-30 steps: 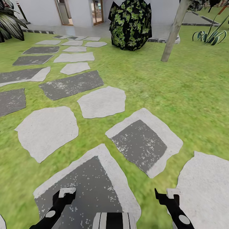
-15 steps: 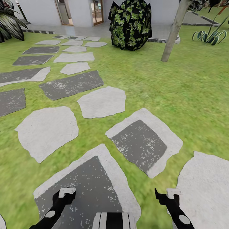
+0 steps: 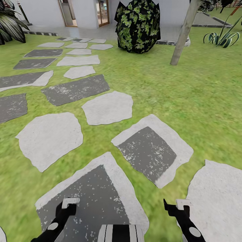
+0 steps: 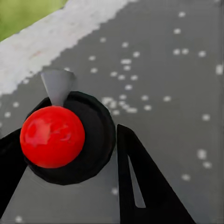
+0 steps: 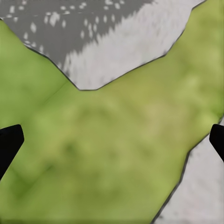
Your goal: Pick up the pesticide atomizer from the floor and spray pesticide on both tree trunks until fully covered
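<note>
Above the dark-centred stepping stone [image 3: 101, 195], the left hand [image 3: 69, 203] is bracketing the pesticide atomizer [image 4: 60, 135], a dark round body with a glossy red ball and grey nozzle; I cannot tell if it is gripping. Beside that stone, the right hand [image 5: 112, 140] is hanging open over grass. Far beyond it, a grey-beige tree trunk [image 3: 183, 33] is leaning.

grass lawn [image 3: 188, 97] | grey and white stepping stones [image 3: 107, 107] on it
</note>
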Available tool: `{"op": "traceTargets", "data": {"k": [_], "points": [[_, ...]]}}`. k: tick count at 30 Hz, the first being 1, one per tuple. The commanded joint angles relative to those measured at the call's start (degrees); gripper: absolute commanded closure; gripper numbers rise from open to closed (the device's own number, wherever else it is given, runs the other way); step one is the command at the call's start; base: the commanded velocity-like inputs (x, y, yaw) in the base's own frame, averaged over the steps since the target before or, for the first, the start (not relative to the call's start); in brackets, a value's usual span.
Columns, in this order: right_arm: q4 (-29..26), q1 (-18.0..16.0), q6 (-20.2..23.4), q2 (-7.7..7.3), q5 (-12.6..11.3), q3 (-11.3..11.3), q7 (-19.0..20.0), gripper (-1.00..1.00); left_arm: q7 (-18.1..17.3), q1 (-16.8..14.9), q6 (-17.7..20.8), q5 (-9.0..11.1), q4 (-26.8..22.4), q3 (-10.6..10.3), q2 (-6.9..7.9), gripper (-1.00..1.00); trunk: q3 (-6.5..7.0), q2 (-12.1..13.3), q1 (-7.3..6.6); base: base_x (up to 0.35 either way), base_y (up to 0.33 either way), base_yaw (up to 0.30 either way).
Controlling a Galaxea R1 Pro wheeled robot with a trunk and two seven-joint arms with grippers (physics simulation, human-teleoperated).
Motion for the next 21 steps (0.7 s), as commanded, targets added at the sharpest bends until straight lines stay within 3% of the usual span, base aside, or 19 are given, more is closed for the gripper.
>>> {"op": "traceTargets", "data": {"k": [1, 13, 21], "points": [[0.03, -0.02, -0.18, -0.01, -0.21, 0.08, -0.14, -1.0, 0.07, 0.08, -0.16, -0.09, -0.4, 0.15, -0.01, 1.0, -0.03, -0.01, -0.01, 0.0, 0.0, 0.0], [0.03, -0.02, -0.18, -0.03, -0.25, 0.09, -0.14, -1.0, -0.01, 0.47, -0.08, 0.03, -1.91, 0.15, 0.0, 1.0, -0.03, -0.01, -0.01, 0.0, 0.0, 0.0], [0.03, -0.02, -0.18, -0.02, -0.25, 0.15, -0.14, -1.0, -0.02, 0.48, -0.02, -0.05, -1.91, 0.17, 0.0, 1.0, 1.74, 0.1, -0.22, 0.0, 0.0, 0.0]]}}
